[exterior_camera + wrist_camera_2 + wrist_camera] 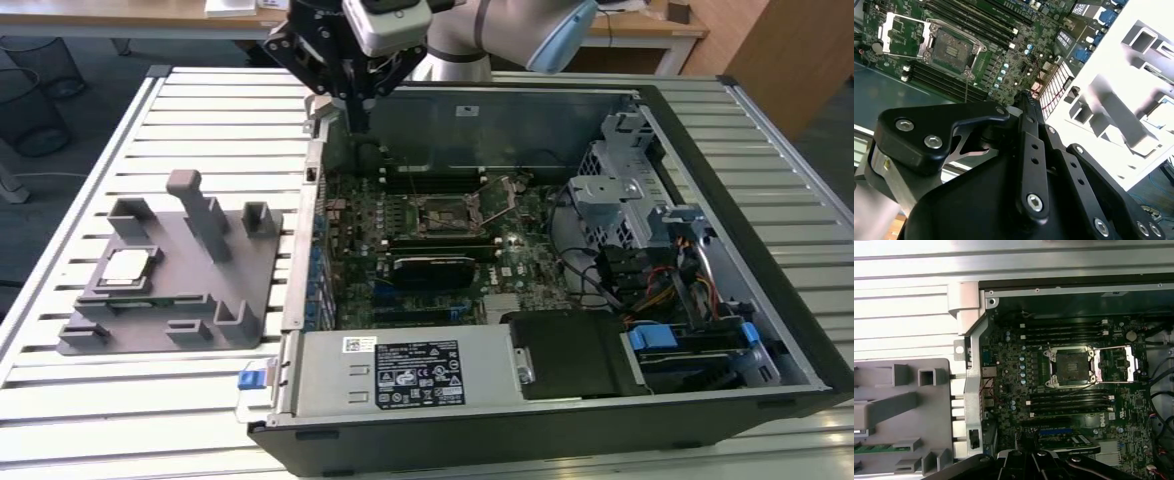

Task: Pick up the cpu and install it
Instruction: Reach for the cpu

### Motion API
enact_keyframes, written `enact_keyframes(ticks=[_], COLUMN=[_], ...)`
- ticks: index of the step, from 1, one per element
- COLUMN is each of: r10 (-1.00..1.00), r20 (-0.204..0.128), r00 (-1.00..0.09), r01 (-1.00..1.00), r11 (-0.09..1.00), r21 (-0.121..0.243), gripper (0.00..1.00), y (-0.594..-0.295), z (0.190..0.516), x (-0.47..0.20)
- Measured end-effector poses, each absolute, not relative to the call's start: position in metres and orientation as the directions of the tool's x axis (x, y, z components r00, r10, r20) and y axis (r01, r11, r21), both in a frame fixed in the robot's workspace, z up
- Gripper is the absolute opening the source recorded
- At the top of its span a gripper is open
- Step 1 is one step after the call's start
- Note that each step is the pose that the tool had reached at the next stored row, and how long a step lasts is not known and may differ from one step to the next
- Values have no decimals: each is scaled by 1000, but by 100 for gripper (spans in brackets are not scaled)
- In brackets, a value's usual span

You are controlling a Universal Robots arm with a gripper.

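The cpu (127,266), a small silvery square chip, lies flat on the grey fixture (174,300) at the exterior view's left, outside the computer case. My gripper (358,122) hangs above the case's back left corner, well away from the cpu, and looks shut with nothing between its fingers. In the second wrist view the black fingers (1027,107) meet in a narrow tip. The motherboard socket (441,211) stands open, its metal frame (1114,363) flipped aside, and it appears in both wrist views (951,47) (1071,365).
The open black computer case (747,180) lies on a white slatted table (134,400). Inside it are drive cages and cables (641,250) on the exterior view's right and a power supply (414,372) in front. Upright posts (200,215) rise from the fixture.
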State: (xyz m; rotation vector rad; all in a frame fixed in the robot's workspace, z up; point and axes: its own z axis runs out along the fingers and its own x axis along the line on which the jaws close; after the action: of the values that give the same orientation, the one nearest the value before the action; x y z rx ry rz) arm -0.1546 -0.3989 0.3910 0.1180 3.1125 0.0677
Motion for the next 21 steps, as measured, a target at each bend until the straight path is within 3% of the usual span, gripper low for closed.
enact_keyframes(ticks=[21], r10=[76], r20=[-24], r00=[-997], r01=[75], r11=[996], r21=[44], gripper=[12], y=[-399], z=[390], x=[-166])
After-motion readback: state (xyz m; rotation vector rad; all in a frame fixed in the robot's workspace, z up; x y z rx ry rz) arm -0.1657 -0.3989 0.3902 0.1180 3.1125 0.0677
